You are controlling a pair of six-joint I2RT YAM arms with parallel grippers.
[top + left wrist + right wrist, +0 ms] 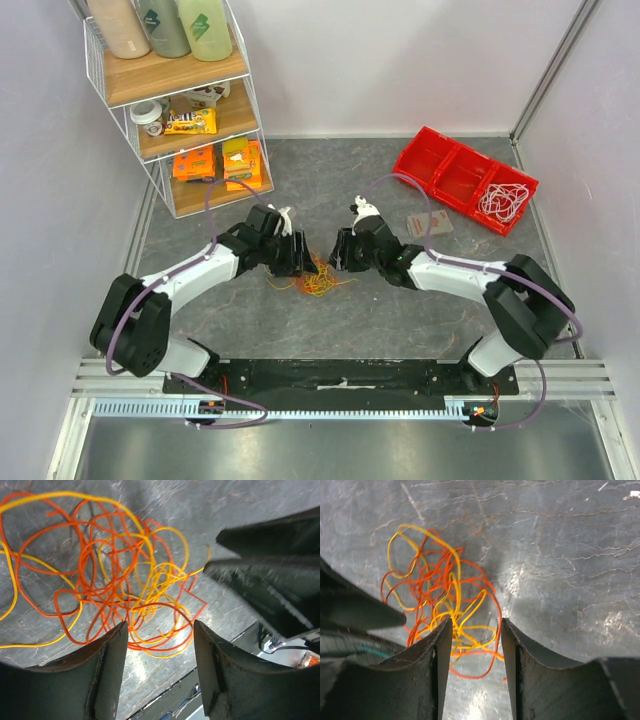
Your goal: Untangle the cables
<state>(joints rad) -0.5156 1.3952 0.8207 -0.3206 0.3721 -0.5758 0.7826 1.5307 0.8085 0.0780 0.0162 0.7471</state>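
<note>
- As seen from overhead, the grey stone-patterned table (pixel 400 320) carries everything listed below.
- Wire shelf rack (pixel 175 82): stands at the 11 o'clock corner and holds bottles on top and snack packets on the lower shelves.
- Left gripper (pixel 303 256): low over the table centre, its tip pointing to 3 o'clock. Its wrist view shows the jaws apart with nothing clamped, and loops of wire show in the gap.
- Right gripper (pixel 338 252): faces the left one, tip pointing to 9 o'clock, close but apart. Its jaws are likewise parted, with strands visible between the fingers (pixel 437 655). No grip is evident.
- Red compartment tray (pixel 425 155): at 2 o'clock, lying diagonally.
- Cables (pixel 318 278): an orange, red and yellow tangle flat on the table, just at 6 o'clock of the two gripper tips. The loops are interlaced.
- White wire coil (pixel 503 201): lies in the tray's end compartment, well apart from the tangle.
</note>
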